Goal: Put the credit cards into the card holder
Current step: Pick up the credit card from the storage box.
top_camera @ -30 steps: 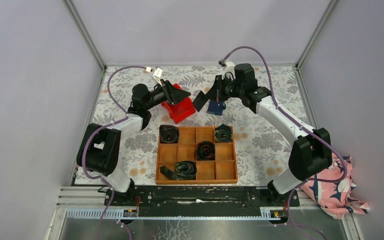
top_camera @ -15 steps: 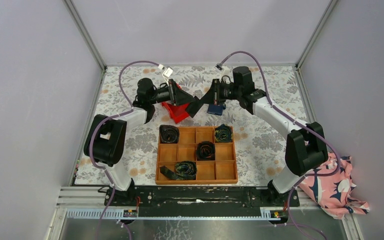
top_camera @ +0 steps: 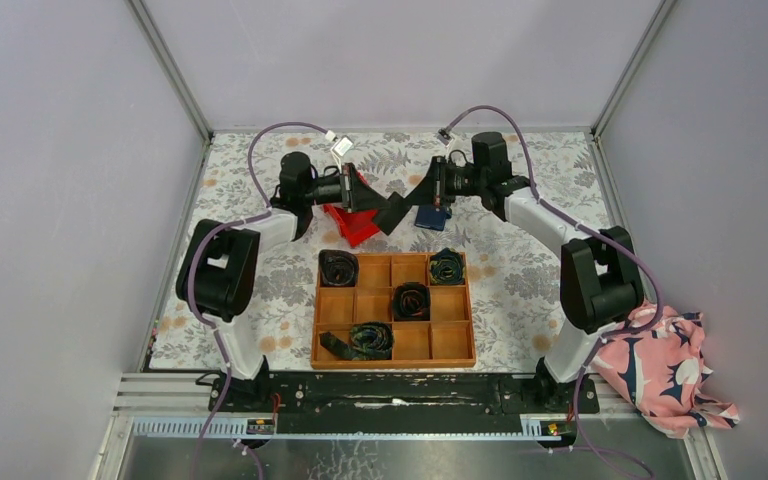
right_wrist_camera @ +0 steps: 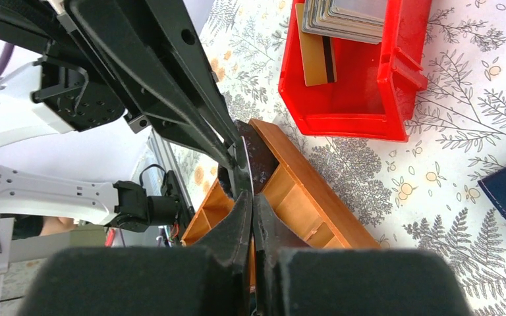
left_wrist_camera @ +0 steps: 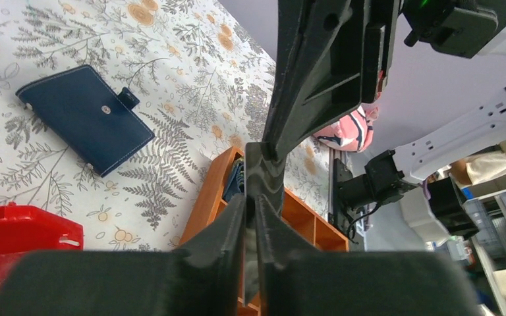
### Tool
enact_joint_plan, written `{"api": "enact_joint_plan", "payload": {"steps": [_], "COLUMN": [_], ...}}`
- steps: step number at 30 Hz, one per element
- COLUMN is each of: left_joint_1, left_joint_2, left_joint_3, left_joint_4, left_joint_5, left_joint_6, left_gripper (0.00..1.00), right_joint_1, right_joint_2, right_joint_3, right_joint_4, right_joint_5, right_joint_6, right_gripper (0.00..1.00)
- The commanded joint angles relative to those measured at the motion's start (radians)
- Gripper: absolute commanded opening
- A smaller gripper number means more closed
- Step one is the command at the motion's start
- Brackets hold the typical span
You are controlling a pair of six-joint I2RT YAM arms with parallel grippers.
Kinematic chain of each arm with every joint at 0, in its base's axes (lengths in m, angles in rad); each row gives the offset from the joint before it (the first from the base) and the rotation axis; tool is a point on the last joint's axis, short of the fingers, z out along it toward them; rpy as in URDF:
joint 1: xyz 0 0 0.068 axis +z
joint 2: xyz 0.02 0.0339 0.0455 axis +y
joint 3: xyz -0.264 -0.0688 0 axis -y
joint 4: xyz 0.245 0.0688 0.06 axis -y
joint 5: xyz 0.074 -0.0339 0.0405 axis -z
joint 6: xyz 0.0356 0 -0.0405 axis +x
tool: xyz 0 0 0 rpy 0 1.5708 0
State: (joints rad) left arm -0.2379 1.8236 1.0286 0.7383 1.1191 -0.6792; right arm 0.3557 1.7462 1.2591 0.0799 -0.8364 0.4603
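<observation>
Jaws meeting tip to tip in midair suggest a handover, so the taker should pinch squarely before the giver lets go. The left gripper point(left_wrist_camera: 253, 214) shows a narrow slit. The right gripper point(right_wrist_camera: 249, 197) is pressed shut. The thin pale edge point(right_wrist_camera: 243, 155) between them may be a card; I cannot tell. More credit cards point(right_wrist_camera: 342, 20) sit in the red bin point(right_wrist_camera: 369, 99) under the left jaws. The card holder point(left_wrist_camera: 85, 118) lies closed on the tabletop under the right.

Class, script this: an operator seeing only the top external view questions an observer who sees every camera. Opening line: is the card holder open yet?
Observer: No. The card holder lies closed, snap side up.
Operator: What's in the red bin?
Observer: It holds a stack of cards and a tan card with a dark stripe.
Operator: And mid-air?
Observer: Where the left claw meets the right claw, a thin pale sliver shows; I can't tell what.
</observation>
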Motion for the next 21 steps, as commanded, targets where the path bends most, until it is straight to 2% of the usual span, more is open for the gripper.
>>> {"api": "enact_joint_plan", "payload": {"steps": [1, 6, 11, 14, 16, 21], "left_joint_1": [-0.001, 0.0, 0.006, 0.026, 0.03, 0.028], "left_joint_2": [0.035, 0.078, 0.148, 0.201, 0.196, 0.141], "left_joint_3": [0.029, 0.029, 0.018, 0.017, 0.008, -0.053], "left_joint_4": [0.045, 0.172, 0.585, 0.845, 0.852, 0.817], "left_joint_5": [0.074, 0.108, 0.125, 0.088, 0.056, -0.054], "left_joint_6": [-0.04, -0.167, -0.473, -0.68, -0.679, -0.61], "left_gripper": [0.12, 0.0, 0.0, 0.0, 0.0, 0.0], "right_joint_1": [-0.024, -0.036, -0.043, -0.058, -0.065, -0.067], "right_joint_2": [0.025, 0.046, 0.061, 0.045, 0.025, -0.023], "right_joint_3": [0.057, 0.071, 0.088, 0.056, 0.017, -0.053], "right_joint_4": [0.084, 0.123, 0.143, 0.2, 0.231, 0.288], "right_joint_5": [-0.05, -0.079, -0.101, -0.087, -0.062, 0.013], "right_joint_6": [0.035, 0.075, 0.091, 0.124, 0.127, 0.124], "right_gripper": [0.0, 0.0, 0.01, 0.23, 0.36, 0.46]}}
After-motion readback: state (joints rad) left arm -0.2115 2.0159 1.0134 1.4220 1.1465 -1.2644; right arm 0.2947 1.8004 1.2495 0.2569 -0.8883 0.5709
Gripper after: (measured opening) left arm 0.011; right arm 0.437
